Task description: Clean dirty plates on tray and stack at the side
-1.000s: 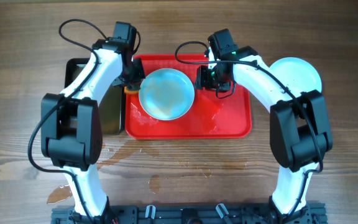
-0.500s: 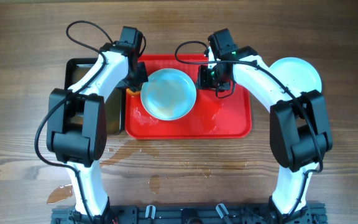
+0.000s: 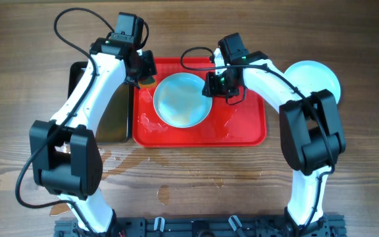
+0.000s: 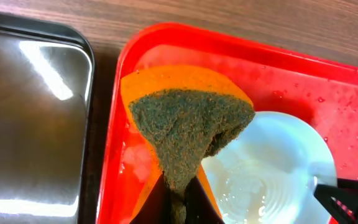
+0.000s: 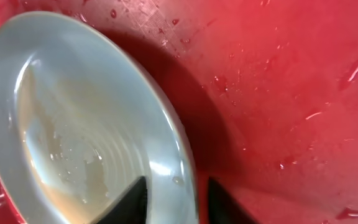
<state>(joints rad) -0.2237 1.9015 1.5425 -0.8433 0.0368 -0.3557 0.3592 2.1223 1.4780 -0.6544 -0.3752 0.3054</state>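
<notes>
A pale blue-white plate (image 3: pixel 181 100) with wet brownish smears is tilted up over the red tray (image 3: pixel 242 128). My right gripper (image 3: pixel 210 85) is closing around its right rim, still partly open, one finger inside and one outside, as the right wrist view shows (image 5: pixel 176 202) on the plate (image 5: pixel 73 106). My left gripper (image 3: pixel 143 74) is shut on an orange sponge with a green scouring face (image 4: pixel 188 124), held above the tray's back left corner, just left of the plate (image 4: pixel 272 168). Another clean plate (image 3: pixel 314 78) lies on the table at the right; whether more lie under it I cannot tell.
A narrow black tray (image 3: pixel 114 112) of brownish water sits against the red tray's left side, also in the left wrist view (image 4: pixel 30 124). Water drops lie on the red tray (image 5: pixel 291 93). Wet patches mark the wooden table in front (image 3: pixel 166 192).
My left arm has pulled the sponge back and up from the plate's left rim toward the tray's back left corner. The plate has shifted slightly right in the right gripper.
</notes>
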